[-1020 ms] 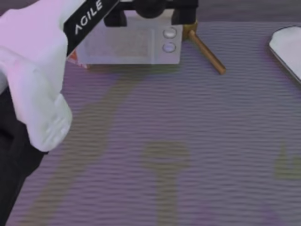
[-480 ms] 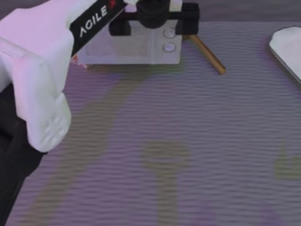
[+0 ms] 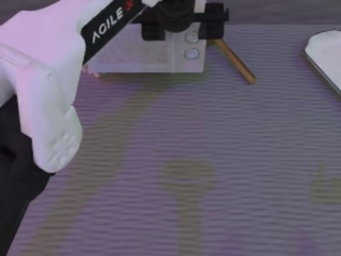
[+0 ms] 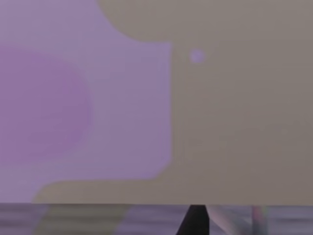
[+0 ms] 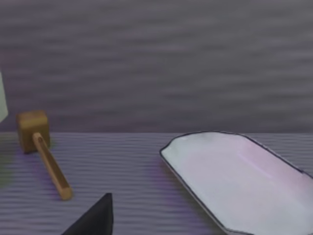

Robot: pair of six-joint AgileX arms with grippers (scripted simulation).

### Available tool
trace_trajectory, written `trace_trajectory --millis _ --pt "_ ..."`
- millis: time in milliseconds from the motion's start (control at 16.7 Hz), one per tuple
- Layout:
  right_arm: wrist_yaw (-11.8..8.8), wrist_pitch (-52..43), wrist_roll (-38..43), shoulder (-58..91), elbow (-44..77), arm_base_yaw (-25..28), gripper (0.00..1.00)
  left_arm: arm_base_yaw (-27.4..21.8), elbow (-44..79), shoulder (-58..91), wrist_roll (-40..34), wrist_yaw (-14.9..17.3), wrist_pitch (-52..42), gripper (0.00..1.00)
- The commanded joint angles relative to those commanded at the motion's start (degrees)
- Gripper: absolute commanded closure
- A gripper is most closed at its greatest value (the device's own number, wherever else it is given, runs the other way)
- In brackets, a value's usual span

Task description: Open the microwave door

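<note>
The pale microwave (image 3: 144,63) stands at the back of the table, left of centre. Its door (image 3: 125,53), with a grey mesh window, lies flat against the front, beside the two round knobs (image 3: 191,46). My left gripper (image 3: 184,21) hovers above the microwave's top, over the knob side. It is open, its two dark fingers (image 3: 152,29) well apart with nothing between them. The left wrist view shows mostly the microwave's pale surface and one dark fingertip (image 4: 195,221). My right gripper (image 5: 98,219) is out of the top view, parked off to the right.
A wooden mallet (image 3: 234,60) lies just right of the microwave, its head next to the knob panel. A white tray (image 3: 326,53) sits at the right edge of the table. My left arm's white body (image 3: 42,80) covers the left side of the top view.
My left gripper has slid to the right above the microwave's top, towards the knob side. The microwave, mallet and tray have not moved.
</note>
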Motion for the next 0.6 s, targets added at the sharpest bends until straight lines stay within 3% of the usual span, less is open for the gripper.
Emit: trace_trajectory --millis 180,600 --pt "0.00 0.00 0.00 0.00 0.00 0.00 0.00 0.00 0.00 0.00 0.00 0.00 0.00 0.98" --pt "0.00 0.00 0.00 0.00 0.00 0.00 0.00 0.00 0.00 0.00 0.00 0.00 0.00 1.00"
